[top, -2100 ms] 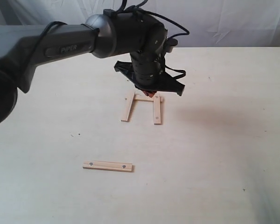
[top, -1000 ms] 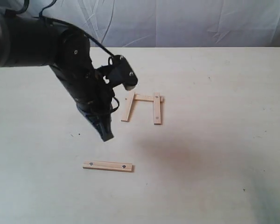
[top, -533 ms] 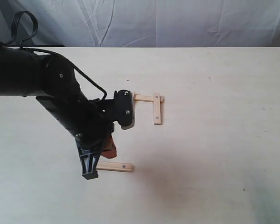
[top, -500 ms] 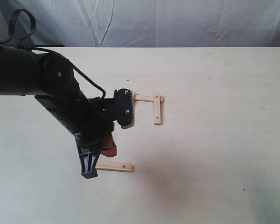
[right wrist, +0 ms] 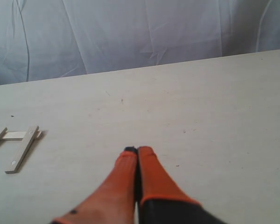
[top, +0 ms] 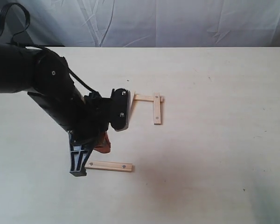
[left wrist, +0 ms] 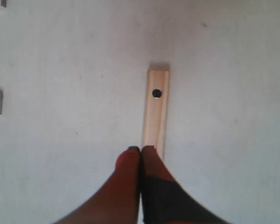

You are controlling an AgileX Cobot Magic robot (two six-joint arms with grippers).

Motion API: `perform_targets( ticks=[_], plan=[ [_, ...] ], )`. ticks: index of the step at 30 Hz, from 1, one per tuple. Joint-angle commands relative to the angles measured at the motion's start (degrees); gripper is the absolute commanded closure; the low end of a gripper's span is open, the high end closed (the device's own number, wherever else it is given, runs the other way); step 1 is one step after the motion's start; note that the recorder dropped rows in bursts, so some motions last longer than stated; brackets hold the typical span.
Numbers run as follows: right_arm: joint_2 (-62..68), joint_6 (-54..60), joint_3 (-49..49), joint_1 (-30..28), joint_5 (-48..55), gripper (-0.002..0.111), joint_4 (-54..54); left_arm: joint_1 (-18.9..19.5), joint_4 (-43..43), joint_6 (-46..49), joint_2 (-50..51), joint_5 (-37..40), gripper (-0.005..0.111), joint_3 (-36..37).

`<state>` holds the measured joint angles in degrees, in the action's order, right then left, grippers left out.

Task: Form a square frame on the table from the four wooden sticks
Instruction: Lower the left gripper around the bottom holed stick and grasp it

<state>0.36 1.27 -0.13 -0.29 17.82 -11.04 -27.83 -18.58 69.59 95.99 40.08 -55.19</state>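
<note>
Wrinkled white cloth [top: 186, 21] hangs at the back, and the pale surface [top: 214, 154] fills most of the exterior view. The big black left arm [top: 42, 88] leans over the surface's left half and hides part of the layout.

Left tool [left wrist: 140, 150]: clenched, tips pressed together, grasping nothing, poised over one end of the loose stick [left wrist: 155, 112]. Right tool [right wrist: 137, 150]: also clenched and empty, above bare surface, well apart from all the sticks.

We count three placed sticks forming a U:
- cross stick [top: 143, 97]
- right side stick [top: 157, 109]
- left side stick [top: 132, 94], only a sliver showing beside the arm

The loose stick lies flat and alone, well apart from the U, on its open side.

Risks we flag:
- If the left tool drops while clenched, it would press on the stick's end and tip or skid it. It needs to spread first.
- The stick is thin and flat on the surface, so a pinch may slip off or catch only one edge.
- The bulky arm passes close to the U, and a brush could knock it out of square.
- A crooked drop would leave the fourth side unclosed.
</note>
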Motion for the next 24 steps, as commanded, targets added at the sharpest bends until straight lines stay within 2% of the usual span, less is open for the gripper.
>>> perform_targets(
  ticks=[1, 9, 13, 17, 24],
  plan=[
    [-0.36, 0.04, 0.13, -0.36, -0.38, 0.109, 0.07, -2.16, -0.88, -0.04, -6.49, -1.50, 0.107, 1.69],
    [-0.36, 0.04, 0.13, -0.36, -0.38, 0.109, 0.07, -2.41, 4.26, 0.00, -10.61, -3.30, 0.107, 8.56],
    [-0.36, 0.04, 0.13, -0.36, -0.38, 0.109, 0.07, -2.53, 2.11, 0.61, -10.61, -4.19, 0.107, 9.04],
    [-0.36, 0.04, 0.13, -0.36, -0.38, 0.109, 0.07, -2.53, 1.89, 5.12, -10.61, -4.28, 0.107, 9.04],
    [-0.36, 0.04, 0.13, -0.36, -0.38, 0.109, 0.07, -2.53, -5.31, 5.01, -8.08, -0.53, 0.107, 9.04]
  ],
)
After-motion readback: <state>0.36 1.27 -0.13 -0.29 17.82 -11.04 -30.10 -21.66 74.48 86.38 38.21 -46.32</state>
